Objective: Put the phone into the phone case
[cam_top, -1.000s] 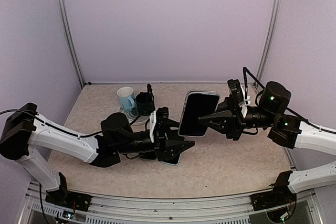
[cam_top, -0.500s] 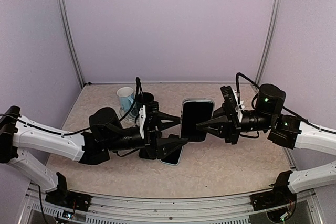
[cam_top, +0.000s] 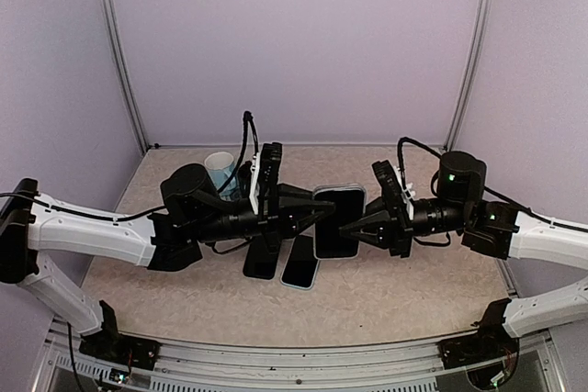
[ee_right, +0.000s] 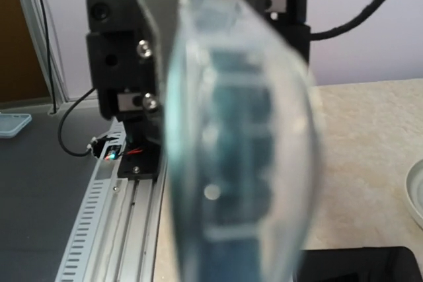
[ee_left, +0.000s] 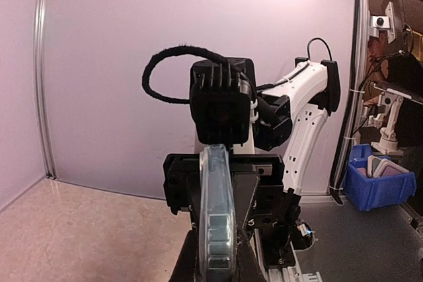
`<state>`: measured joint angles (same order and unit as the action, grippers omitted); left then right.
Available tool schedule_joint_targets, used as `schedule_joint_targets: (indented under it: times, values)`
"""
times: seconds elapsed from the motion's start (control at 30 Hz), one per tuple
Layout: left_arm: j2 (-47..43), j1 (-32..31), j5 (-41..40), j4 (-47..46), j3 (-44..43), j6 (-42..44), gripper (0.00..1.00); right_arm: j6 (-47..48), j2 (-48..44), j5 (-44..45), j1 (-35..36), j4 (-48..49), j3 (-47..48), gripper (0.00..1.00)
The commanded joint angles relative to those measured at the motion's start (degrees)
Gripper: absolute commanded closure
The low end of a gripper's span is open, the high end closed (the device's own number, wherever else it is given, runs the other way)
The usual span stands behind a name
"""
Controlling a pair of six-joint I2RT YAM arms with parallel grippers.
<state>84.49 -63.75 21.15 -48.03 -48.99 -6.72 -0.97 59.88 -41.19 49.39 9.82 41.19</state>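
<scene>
Left jaws clenched on the phone case point(cam_top: 338, 201), gripping its left long edge; right jaws clenched on the same case from the opposite long edge. The two sets of jaws point tip to tip, with the case between them, lifted clear of the table point(cam_top: 413, 286)

Case has a clear rim and a dark face, and is roughly upright with the face toward the top camera. The phone sits inside it. Left wrist view: case point(ee_left: 217, 219) seen edge-on, standing vertical between the fingers, with the right arm's wrist block directly behind it. Right wrist view: case edge point(ee_right: 238, 150) fills the centre, blurred, with the left arm's wrist block behind it

Just below the left jaws and below-left of the held case, another phone point(cam_top: 300, 263) lies flat on the table, dark face up with a pale blue rim, untouched by either jaws. Just beside it on its left lies a plain black slab point(cam_top: 261, 259), partly under the left wrist. Cannot tell if it is a phone or a case

Behind the left jaws, toward the back wall, a pale cup point(cam_top: 219, 172) stands on a plate, well apart from the case

Far beyond the left jaws in the left wrist view, off the table, sits a blue bin point(ee_left: 373, 189)
</scene>
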Motion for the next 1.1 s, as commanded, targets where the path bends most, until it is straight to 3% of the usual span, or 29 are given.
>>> schedule_joint_targets:
  times: [0.0,0.03,0.1,0.13,0.17,0.3,0.37,0.47,0.57,0.77,1.03,1.07]
  values:
    - [1.3,0.25,0.47,-2.14,-0.59,-4.27,1.0,-0.97,0.67,1.02,0.67,0.68,-0.46,1.0]
    - [0.61,0.36,-1.31,-2.08,0.01,-4.86,1.0,-2.24,0.74,2.57,0.43,0.2,-0.84,1.0]
    - [-0.64,1.17,-5.88,-0.3,1.05,-6.43,0.38,-6.43,1.52,8.16,-0.53,-1.5,-1.45,1.0]
    - [-1.3,2.23,-9.13,0.96,1.82,-7.93,0.18,-9.63,2.43,11.45,-1.88,-3.04,-1.6,1.0]
    - [-2.67,3.0,-14.7,2.79,2.78,-9.93,0.04,-12.83,3.56,13.62,-4.39,-4.36,-1.87,1.0]
    - [-7.35,8.51,-29.97,14.82,5.32,-14.85,0.01,-30.17,9.74,12.68,-11.97,-3.69,-4.88,1.0]
    - [-9.99,9.49,-40.0,22.85,5.93,-15.03,0.01,-35.69,13.04,14.07,-12.94,-5.39,-5.06,1.0]
    - [-13.15,10.98,-48.62,29.4,7.77,-14.43,0.01,-41.79,16.43,12.01,-13.17,-2.85,-6.24,1.0]
    - [-16.72,13.66,-51.43,34.63,9.98,-16.3,0.01,-48.08,19.31,7.39,-13.77,3.98,-9.66,1.0]
    - [-22.26,17.34,-52.05,39.52,15.87,-21.66,0.01,-51.66,29.89,3.47,-14.69,7.18,-9.99,0.98]
    - [-28.13,18.59,-59.42,44.73,20.07,-26.93,0.01,-44.91,28.59,12.24,-16.68,-6.9,-6.66,0.51]
    - [-28.91,18.84,-60.12,44.77,20.65,-26.75,0.01,-42.85,27.56,14.01,-16.8,-11.26,-5.53,0.39]
